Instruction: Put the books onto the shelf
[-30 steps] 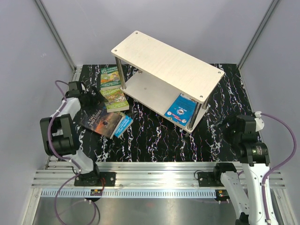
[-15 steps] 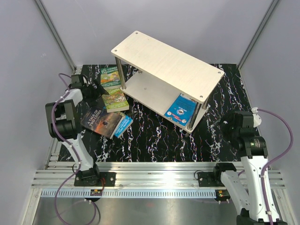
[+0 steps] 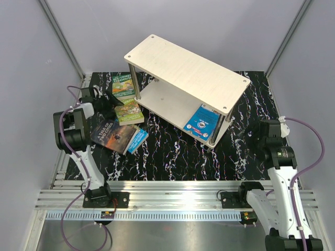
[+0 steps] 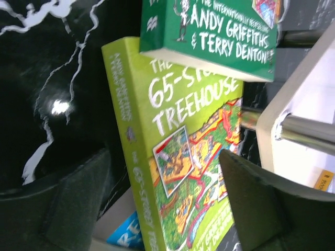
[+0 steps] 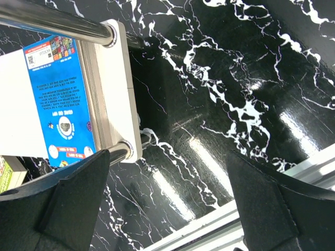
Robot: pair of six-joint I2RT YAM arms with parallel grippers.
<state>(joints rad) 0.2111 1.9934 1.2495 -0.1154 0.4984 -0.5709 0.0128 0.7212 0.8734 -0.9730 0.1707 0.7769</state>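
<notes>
Left arm, right arm: white links, black cyl. joint housings; purple ext. cables; black base plates; matte-black wedge fingers.

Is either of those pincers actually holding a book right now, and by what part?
Nothing is held. The left pincer stands open astride the lime-green book, not gripping it; the right pincer is open over the table.

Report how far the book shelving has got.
Done: one blue book lies on the lower board of the shelf.
In hand: the left gripper, open, straddles the lime book and does not look closed on it yet. The right gripper is open and empty.
Left: the lime book, the green book overlapping it, the dark book and the small blue book under it, all on the table.
</notes>
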